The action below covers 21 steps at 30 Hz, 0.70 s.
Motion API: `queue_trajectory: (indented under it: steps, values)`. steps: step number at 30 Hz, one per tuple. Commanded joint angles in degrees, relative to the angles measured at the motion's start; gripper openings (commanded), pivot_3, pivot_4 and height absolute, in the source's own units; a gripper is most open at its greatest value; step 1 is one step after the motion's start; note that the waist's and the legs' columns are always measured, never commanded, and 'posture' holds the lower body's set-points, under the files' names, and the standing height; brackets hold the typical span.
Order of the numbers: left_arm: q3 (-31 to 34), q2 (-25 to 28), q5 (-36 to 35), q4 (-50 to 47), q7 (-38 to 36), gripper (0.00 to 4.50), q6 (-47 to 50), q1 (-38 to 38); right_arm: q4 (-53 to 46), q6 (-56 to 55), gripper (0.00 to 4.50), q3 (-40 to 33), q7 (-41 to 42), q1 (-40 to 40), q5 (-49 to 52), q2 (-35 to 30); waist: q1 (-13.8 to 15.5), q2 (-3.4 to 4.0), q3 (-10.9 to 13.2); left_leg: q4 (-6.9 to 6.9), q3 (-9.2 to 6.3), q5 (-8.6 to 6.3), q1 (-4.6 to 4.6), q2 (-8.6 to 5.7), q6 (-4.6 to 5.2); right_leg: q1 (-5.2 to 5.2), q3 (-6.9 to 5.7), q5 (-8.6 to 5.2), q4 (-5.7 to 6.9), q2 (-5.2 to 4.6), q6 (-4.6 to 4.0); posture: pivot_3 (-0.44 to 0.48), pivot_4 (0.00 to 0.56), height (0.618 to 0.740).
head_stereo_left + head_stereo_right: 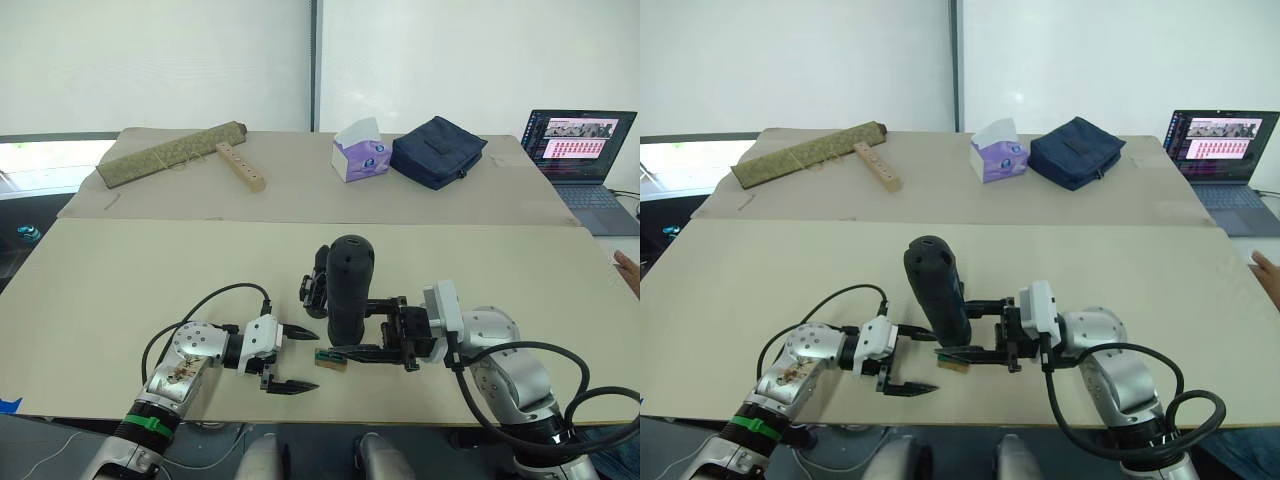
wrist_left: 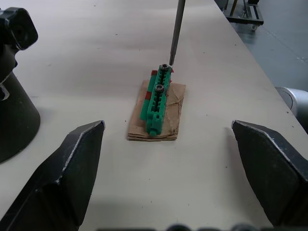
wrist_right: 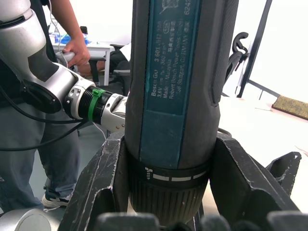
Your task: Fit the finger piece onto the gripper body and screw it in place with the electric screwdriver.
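- Left gripper (image 1: 297, 360) at the table's (image 1: 120, 290) near edge, fingers spread wide, holding nothing, pointing at the green block (image 2: 158, 98).
- Right gripper (image 1: 352, 328) reaches in from the right, clamped on the electric screwdriver (image 1: 349, 285).
- Screwdriver stands near upright, rounded end up.
- Left wrist view: bit (image 2: 176, 31) tip is just beside a screw on the block's far end.
- Gripper body (image 1: 315, 290) just behind the screwdriver.

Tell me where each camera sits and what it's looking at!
Left eye: on the head, looking down over the table, both arms showing.
Right eye: beside it, same scene; the right tool holds the electric screwdriver.
Left wrist: looks past the open left tool at a green block under the bit.
Right wrist: looks along the screwdriver; a person stands behind.
Shared: head and right wrist views show the screwdriver.
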Motion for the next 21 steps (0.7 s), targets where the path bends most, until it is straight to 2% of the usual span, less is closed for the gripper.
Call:
queue_trajectory:
  steps: [1,21]
  values:
    - [-3.24,0.02,1.45,1.07,-0.82,4.50,1.21,1.93,-1.19,-1.81,1.92,-1.09,-0.26,-0.94,1.17,0.07,-0.01,0.00,0.00,0.00,0.00,0.00,0.00,0.00,0.00,0.00,0.00,0.00,0.00,0.00,0.00,0.000,0.150,0.740]
    - [-3.65,-0.07,1.59,1.14,-1.02,4.50,0.97,2.61,-1.53,-1.56,1.92,-1.19,-1.07,-1.01,1.44,0.17,-0.03,0.01,-0.01,0.00,0.00,0.00,0.00,0.00,0.00,0.00,0.00,0.00,0.00,0.00,0.00,0.000,0.150,0.740]
